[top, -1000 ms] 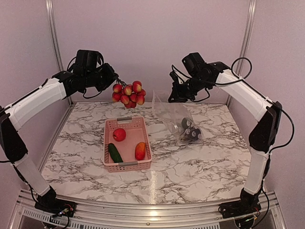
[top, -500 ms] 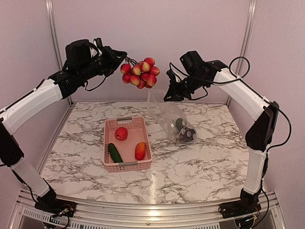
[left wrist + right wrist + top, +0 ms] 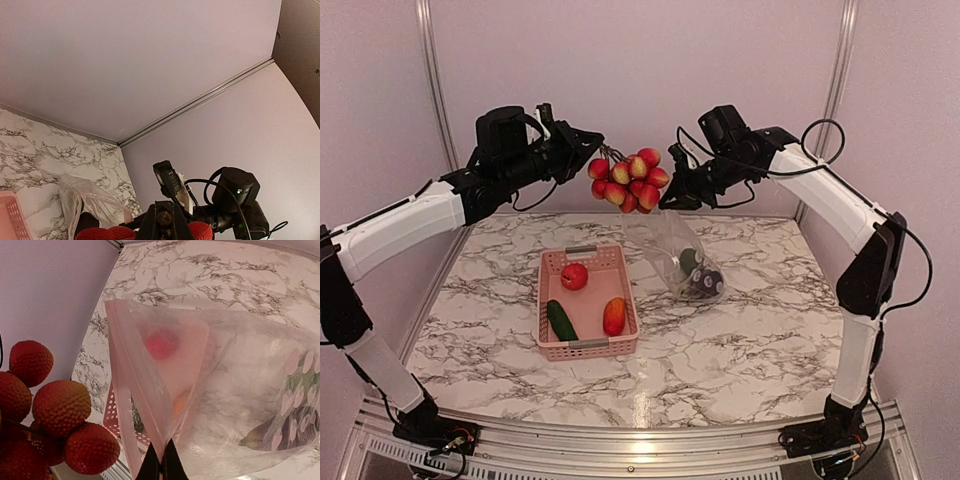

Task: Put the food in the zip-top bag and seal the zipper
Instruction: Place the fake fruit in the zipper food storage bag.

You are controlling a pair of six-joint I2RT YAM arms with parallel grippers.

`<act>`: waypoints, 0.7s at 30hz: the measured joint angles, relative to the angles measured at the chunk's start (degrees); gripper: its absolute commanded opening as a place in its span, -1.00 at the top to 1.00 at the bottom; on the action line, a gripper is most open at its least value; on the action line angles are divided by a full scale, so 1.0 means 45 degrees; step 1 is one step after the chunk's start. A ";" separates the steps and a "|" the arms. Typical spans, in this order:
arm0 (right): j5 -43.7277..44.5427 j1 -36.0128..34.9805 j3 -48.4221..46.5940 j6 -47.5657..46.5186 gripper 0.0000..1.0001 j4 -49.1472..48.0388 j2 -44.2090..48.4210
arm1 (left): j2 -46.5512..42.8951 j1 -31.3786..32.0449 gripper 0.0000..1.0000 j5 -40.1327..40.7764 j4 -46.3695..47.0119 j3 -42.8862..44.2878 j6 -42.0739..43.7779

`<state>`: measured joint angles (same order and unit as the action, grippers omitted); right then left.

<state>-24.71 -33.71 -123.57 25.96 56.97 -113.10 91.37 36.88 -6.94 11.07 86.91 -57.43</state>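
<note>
Right pincer (image 3: 667,203), clamped on the bag (image 3: 686,255) rim, holds its mouth open for the bunch (image 3: 630,180) pinched in the left pincer (image 3: 594,149) alongside.

White desk (image 3: 740,350) veined in grey marble pattern, bounded by a metal rail along the near edge. Directly on it, left of centre, a pink latticed basket (image 3: 588,349), long sides running front to back. Right of the basket and apart from it, sagging lower end of a clear zip-top bag (image 3: 672,250) down at the surface, actual contact hard to tell.
</note>
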 measured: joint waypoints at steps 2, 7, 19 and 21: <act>-0.0107 0.0053 0.0121 0.0068 1.00 -0.0078 0.0097 | 0.0175 0.0053 1.00 -0.0029 0.0112 -0.0189 -0.0029; -0.0311 0.0180 0.0185 0.0199 1.00 -0.0146 0.0296 | 0.0680 0.0087 1.00 -0.0029 0.0204 -0.0549 -0.0063; -0.0408 0.0330 0.0389 0.0291 1.00 -0.0199 0.0690 | 0.1025 0.0219 1.00 0.1127 -0.2011 0.0170 0.0364; -0.0393 0.0330 0.0476 0.0296 1.00 -0.0214 0.0782 | 0.1219 0.0272 1.00 0.1438 -0.2647 0.0627 0.0534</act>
<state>-26.48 -32.23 -121.43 27.29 56.01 -109.58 96.86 38.11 -0.47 -0.84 89.73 -55.02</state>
